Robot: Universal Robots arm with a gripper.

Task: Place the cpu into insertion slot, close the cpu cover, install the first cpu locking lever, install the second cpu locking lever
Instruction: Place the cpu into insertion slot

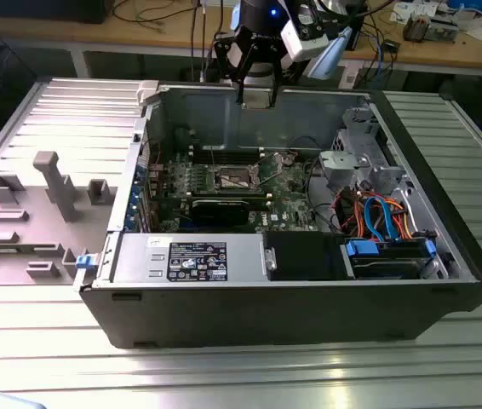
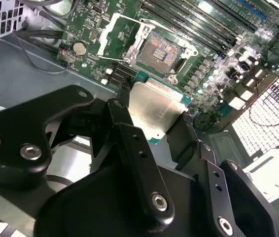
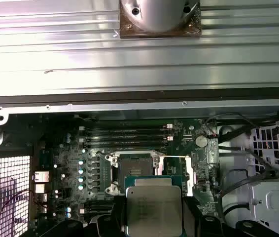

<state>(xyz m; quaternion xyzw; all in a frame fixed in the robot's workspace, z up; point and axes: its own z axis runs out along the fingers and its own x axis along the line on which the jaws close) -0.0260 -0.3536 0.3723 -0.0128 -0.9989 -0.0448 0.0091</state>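
My gripper (image 2: 152,121) is shut on the cpu (image 2: 154,111), a flat silver-grey square with a green edge held between two black fingers (image 2: 122,111). In the first wrist view the cpu (image 3: 154,207) hangs in my gripper (image 3: 154,219), just short of the insertion slot (image 3: 135,170). The slot (image 2: 161,49) lies bare, its dark contact field showing. The cpu cover (image 2: 117,34) stands swung open beside it, toward the coin battery. In the exterior view my gripper (image 1: 258,89) hovers above the case's back wall, higher than the insertion slot (image 1: 234,179) and the raised cpu cover (image 1: 268,162).
The motherboard (image 1: 288,183) lies inside an open computer case (image 1: 275,315). A power supply (image 1: 190,260) and a drive bay with coloured cables (image 1: 386,221) line the front. Memory slots (image 3: 127,133) run beside the socket. A grey fixture tray (image 1: 45,196) sits at the exterior view's left.
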